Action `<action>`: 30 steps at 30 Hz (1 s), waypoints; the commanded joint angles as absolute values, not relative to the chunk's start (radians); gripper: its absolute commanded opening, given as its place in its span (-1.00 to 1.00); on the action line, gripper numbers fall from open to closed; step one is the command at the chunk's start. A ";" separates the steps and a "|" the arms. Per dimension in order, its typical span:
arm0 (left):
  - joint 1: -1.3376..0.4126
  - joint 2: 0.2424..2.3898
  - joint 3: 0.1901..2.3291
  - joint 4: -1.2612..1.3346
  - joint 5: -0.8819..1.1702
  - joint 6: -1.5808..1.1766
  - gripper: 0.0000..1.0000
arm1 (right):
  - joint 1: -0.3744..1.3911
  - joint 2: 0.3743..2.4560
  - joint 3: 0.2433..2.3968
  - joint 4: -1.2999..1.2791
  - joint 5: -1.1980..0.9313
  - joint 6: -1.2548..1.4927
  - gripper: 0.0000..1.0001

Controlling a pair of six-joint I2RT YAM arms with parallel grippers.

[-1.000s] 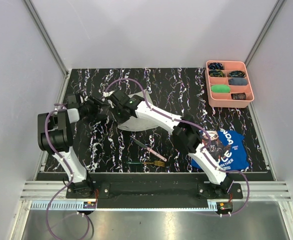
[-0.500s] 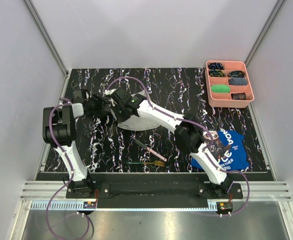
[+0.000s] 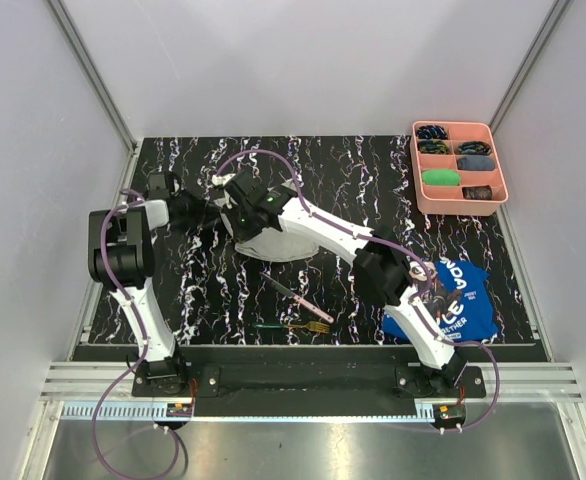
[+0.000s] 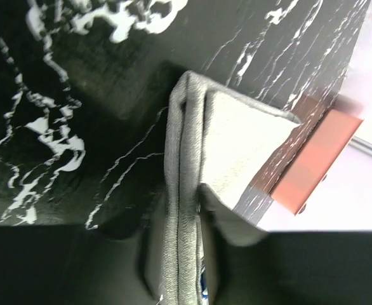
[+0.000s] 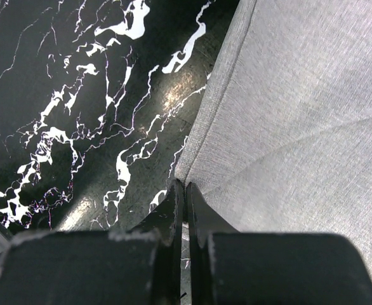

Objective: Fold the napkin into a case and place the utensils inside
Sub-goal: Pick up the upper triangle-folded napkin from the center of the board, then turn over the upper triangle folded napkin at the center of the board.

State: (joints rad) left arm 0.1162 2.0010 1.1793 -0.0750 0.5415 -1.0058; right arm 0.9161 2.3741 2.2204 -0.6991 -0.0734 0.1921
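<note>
Black marble-patterned table [image 3: 373,190] between plain white walls, and most of the job looks undone from where I stand. The napkin [image 3: 278,240] lies left of the middle as a rumpled grey heap, partly under the right arm. It is doubled over somewhere, because the left wrist view shows several layers of its edge stacked together, but I'd not call it a tidy pocket yet.

Both arms are busy at the napkin's left side. The left pincer [image 4: 181,276] has that layered edge running between its jaws, which stand fairly narrow; whether they are biting the cloth I cannot tell. The right pincer [image 5: 185,197] is closed right up, fingers pressed together, tips at the napkin's corner up above the table. It may have a sliver of cloth caught, but I can't make that out.

The utensils wait untouched nearer the arm bases, the knife's tip close to the napkin: the pink-handled knife [image 3: 313,308] lies slantwise and the green-handled fork [image 3: 295,326] just below it.

My reading is that this is the folding stage, somewhere early to middle. The folds need finishing and flattening into a case, then both utensils must be picked up and slid in.
</note>
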 commanded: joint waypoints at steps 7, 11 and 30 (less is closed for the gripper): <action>0.158 1.892 1.255 -0.138 0.525 -0.950 -1.00 | 0.931 2.289 2.221 -0.647 -0.167 0.215 -1.00; 0.218 1.766 1.169 -0.152 0.529 -0.934 -1.00 | 0.979 2.292 2.250 -0.663 -0.189 0.221 -1.00; 0.652 1.123 1.104 -0.506 0.493 -0.732 -1.00 | 1.212 2.235 2.335 -0.608 -0.480 0.412 -1.00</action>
